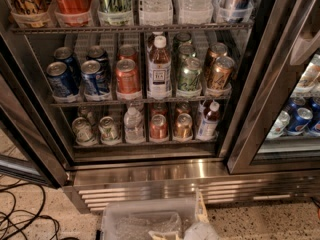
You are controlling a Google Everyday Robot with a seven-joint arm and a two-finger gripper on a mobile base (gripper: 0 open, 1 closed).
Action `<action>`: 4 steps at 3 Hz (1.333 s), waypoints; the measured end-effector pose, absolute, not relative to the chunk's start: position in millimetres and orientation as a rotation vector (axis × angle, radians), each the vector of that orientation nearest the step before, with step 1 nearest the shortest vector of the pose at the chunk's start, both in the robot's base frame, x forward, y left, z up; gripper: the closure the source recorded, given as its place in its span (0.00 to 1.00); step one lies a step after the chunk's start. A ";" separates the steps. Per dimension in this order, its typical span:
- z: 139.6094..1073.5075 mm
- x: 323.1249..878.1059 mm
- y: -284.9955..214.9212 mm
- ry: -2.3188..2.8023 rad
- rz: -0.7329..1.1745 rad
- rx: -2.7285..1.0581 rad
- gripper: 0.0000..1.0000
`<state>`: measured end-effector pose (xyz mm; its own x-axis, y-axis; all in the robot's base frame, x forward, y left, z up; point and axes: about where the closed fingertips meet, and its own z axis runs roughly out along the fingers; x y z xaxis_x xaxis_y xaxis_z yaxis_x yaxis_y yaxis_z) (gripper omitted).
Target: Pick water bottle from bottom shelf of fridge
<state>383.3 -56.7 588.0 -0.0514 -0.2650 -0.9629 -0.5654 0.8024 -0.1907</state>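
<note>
Speckled flooring [260,224] meets the fridge [150,173] at its grille [150,191]. Inside the fridge we see the water bottle [133,125] upright on the bottom shelf [145,144], between cans [109,129]. Our gripper [187,229] sits below the fridge; it is open and holds nothing.

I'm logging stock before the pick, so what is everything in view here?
fridge: one, stainless steel, fills the view
bottom shelf: one, grey wire, lowest rack
water bottle: one, clear, white cap, bottom shelf, third lane from left
amber bottles: two, white caps, bottom shelf, right end
bottom-shelf cans: four in front, two greenish left of the water bottle, two coppery right of it
middle-shelf cans: blue, orange, green, bronze; count unclear
tea bottles: two, amber, middle shelf centre
cables: black, floor, left
translucent box: one, bottom edge
gripper: one, pale, bottom edge, below the grille
</note>
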 end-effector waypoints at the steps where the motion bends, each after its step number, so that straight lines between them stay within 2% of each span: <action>1: 570.5 378.5 -45.6 1.574 0.262 -0.638 0.00; 3: 610.3 437.7 -25.7 1.221 0.237 -0.342 0.00; 4: 613.3 452.1 -4.5 1.165 0.350 -0.253 0.00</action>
